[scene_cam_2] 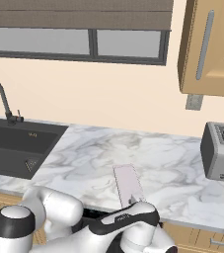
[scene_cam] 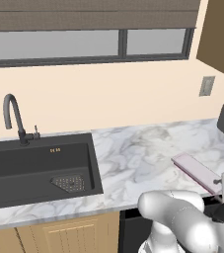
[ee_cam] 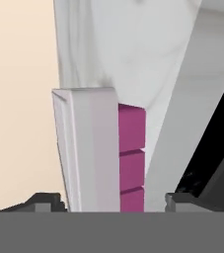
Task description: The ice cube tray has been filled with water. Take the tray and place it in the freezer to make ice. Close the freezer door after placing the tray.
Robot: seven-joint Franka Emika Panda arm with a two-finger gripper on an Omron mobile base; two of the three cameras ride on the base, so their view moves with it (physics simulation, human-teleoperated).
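One tray, grip unconfirmed

Tray (scene_cam_2: 128,184): lies flat on the counter (scene_cam_2: 172,163) near its front edge, right of the sink (scene_cam: 34,163). Gripper (ee_cam: 116,200): tips straddle the tray's near end; you cannot tell whether they pinch yet. Risk: lift early and the tray slips, spilling water. Freezer: not yet reached.

Glossy white arm (scene_cam_2: 59,210), black joint bands.

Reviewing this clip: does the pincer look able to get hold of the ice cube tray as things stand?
Probably yes. In the hand view the ice cube tray already sits between the pincer fingertips, with nothing between them, near the marble counter edge.
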